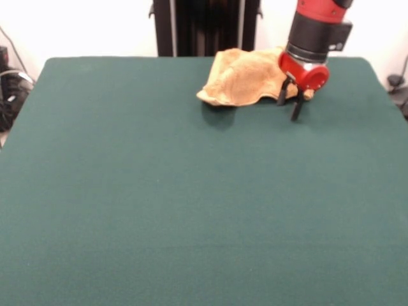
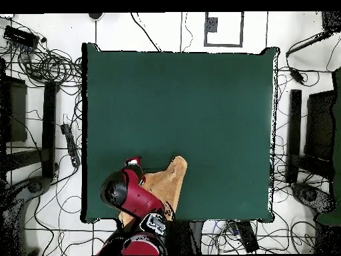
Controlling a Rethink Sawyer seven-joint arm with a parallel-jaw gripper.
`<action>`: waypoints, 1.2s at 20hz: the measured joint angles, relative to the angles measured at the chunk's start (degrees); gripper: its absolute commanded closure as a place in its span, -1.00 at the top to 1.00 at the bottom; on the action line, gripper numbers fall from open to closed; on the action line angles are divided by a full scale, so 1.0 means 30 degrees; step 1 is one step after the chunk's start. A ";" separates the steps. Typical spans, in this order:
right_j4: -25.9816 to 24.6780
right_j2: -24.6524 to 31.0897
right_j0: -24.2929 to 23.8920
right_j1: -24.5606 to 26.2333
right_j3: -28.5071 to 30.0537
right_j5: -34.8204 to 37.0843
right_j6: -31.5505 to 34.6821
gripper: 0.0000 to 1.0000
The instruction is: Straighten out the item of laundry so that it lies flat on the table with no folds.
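In the front view the towel (image 1: 245, 78) lies on the table (image 1: 191, 210) near its far edge, a little right of the middle, just in front of the robot's pedestal (image 1: 205, 25). It sits bunched up, not flat. The gripper (image 1: 290, 102) hangs at the towel's right end, its fingers apart, one finger in front of the cloth and the other just beside it over the table. In the overhead view the towel (image 2: 166, 187) lies against the table's (image 2: 200, 100) bottom edge, left of the middle, with the arm (image 2: 130, 193) over its left part. The rest of the table stretches away from the towel toward the opposite edge and both sides.
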 measured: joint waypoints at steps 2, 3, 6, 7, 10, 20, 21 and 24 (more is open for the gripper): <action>0.0004 -0.0033 0.0175 -0.0086 0.0000 0.0168 0.0000 1.00; 0.0004 -0.0050 0.0259 -0.0132 0.0000 0.0239 0.0000 1.00; 0.0008 -0.0287 0.0846 -0.0489 0.0000 0.0827 0.0000 1.00; 0.0012 -0.0503 0.1179 -0.0686 0.0003 0.1215 0.0000 1.00; 0.0099 -0.1138 0.1948 -0.1183 0.0006 0.2238 0.0000 1.00; -0.0008 -0.2244 0.2700 -0.2513 0.0017 0.4466 0.0000 1.00; -0.0075 -0.2244 0.2524 -0.2515 0.0017 0.4466 0.0000 1.00; -0.0302 -0.2238 0.1779 -0.2507 0.0014 0.4458 0.0000 1.00</action>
